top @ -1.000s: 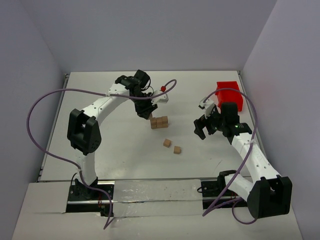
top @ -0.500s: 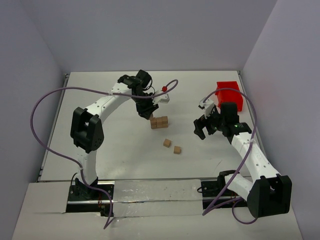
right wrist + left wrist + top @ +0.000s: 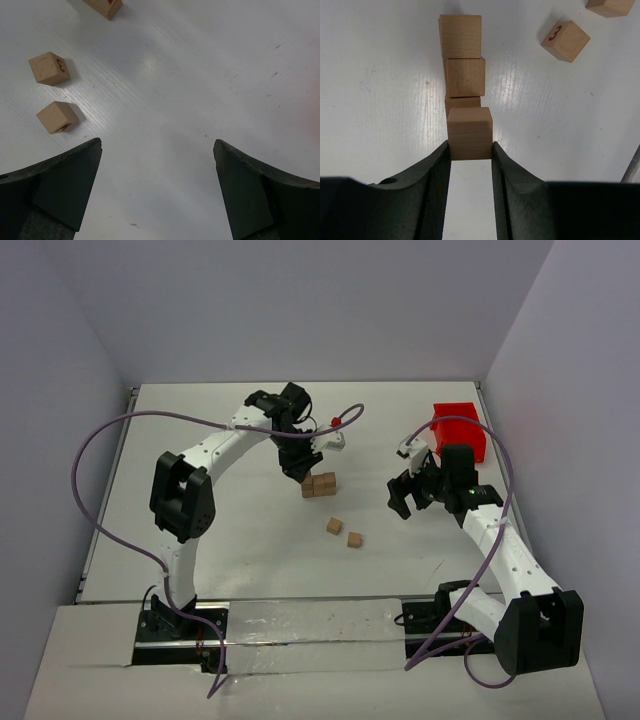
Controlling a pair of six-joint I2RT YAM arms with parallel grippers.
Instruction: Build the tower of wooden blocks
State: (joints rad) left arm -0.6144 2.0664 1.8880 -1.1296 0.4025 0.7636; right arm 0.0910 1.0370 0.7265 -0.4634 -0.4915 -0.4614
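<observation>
Wooden cube (image 3: 469,131) clamped in my left pincer (image 3: 470,150) at the low tower (image 3: 319,483) mid-table, right pincer (image 3: 157,150) gaping wide and empty, two loose cubes (image 3: 334,526) lying nearer, so I reckon it's well along, few left.

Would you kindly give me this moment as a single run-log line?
left end effector: shut on wood block, at tower | right end effector: open, empty | loose blocks: two, apart from tower

Probably a robotics lab, white table (image 3: 230,530), plain enclosing walls (image 3: 300,310), left arm (image 3: 215,445), right arm (image 3: 505,550) bolted on
</observation>
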